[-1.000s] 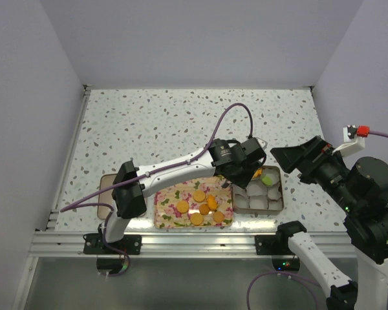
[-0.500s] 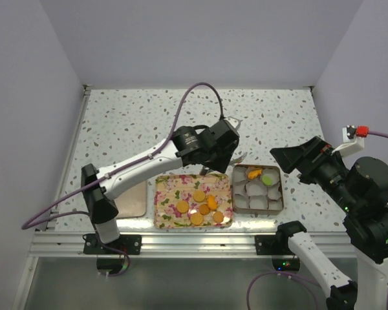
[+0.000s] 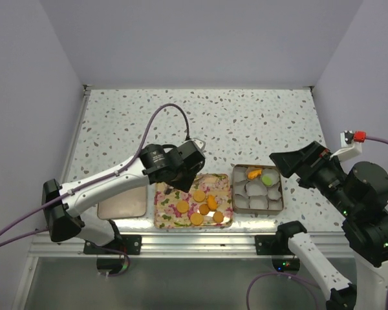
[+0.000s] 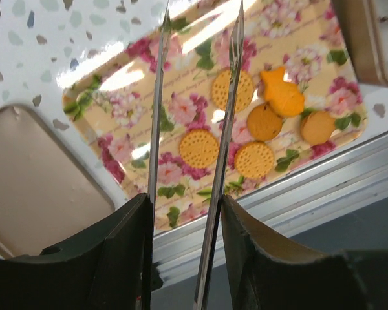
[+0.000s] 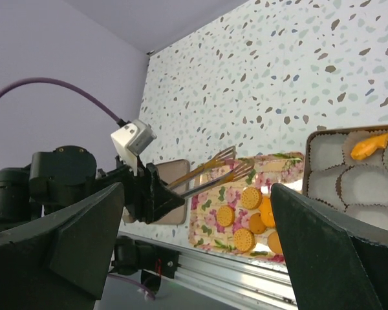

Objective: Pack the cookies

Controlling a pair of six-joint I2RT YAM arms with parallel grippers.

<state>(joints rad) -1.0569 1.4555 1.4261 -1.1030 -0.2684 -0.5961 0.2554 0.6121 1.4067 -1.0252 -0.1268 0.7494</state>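
Left wrist
- Left gripper (image 4: pixel 202 13): I see two thin fingers (image 4: pixel 156 129) a narrow gap apart with nothing between them, hanging over the tray (image 4: pixel 103 97).
- Cookies (image 4: pixel 198 148): I count six orange ones lying flat on the tray, most in the half farther from the lid; one is fish-shaped.
- Lid (image 4: pixel 32 181): flat and tan, just beside the tray.

Right wrist
- Right gripper (image 5: pixel 197 187): its fingers (image 5: pixel 77 239) are spread wide and hold nothing.
- Tin (image 5: pixel 308 155): just beside the tray, on the side away from the lid, lined with white cups (image 5: pixel 365 187).
- Cookies in tin: one orange and one green, each in a cup in the far row.

Top
- Left gripper: above the tray's far-left corner.
- Right gripper: right of the tray, beyond the tin and clear of both.
- Tray: between lid and tin.
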